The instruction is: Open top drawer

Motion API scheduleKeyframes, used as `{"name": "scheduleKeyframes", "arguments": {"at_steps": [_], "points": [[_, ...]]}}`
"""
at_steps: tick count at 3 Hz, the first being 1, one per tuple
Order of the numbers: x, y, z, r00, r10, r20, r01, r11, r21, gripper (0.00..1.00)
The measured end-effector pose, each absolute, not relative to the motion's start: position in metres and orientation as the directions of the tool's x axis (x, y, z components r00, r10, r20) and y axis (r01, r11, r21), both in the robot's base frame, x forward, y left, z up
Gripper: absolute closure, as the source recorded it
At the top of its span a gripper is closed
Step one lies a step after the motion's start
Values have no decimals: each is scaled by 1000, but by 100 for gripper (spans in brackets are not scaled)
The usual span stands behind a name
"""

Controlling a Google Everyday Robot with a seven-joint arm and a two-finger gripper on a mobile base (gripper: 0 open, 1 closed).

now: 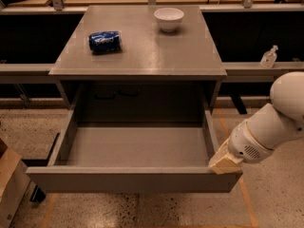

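Cardboard box point(8, 189), brown, sits at the far left on the floor. Next to it the plain matte grey top drawer point(128, 179) stands pulled well out from under the grey table point(142, 56), showing its deep box interior. On the table a blue drink can point(105, 41) lies on its side, with a white round bowl point(168, 19) farther back and to the right. The tan hand point(224, 163) touches the drawer front's right corner; I cannot tell whether it is apart or together. A small clear bottle point(269, 57) stands on the ledge at far right.

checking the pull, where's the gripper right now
In the camera view the gripper is low on the right, at the right front corner of the open top drawer.
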State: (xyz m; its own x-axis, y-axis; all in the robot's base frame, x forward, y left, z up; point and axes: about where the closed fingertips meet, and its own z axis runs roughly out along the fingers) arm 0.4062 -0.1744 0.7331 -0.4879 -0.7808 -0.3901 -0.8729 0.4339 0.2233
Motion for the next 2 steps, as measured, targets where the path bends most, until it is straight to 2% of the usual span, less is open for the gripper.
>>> {"name": "scheduleKeyframes", "arguments": {"at_steps": [2], "points": [[387, -163, 777, -397, -809, -433, -915, 385, 118, 13]]}}
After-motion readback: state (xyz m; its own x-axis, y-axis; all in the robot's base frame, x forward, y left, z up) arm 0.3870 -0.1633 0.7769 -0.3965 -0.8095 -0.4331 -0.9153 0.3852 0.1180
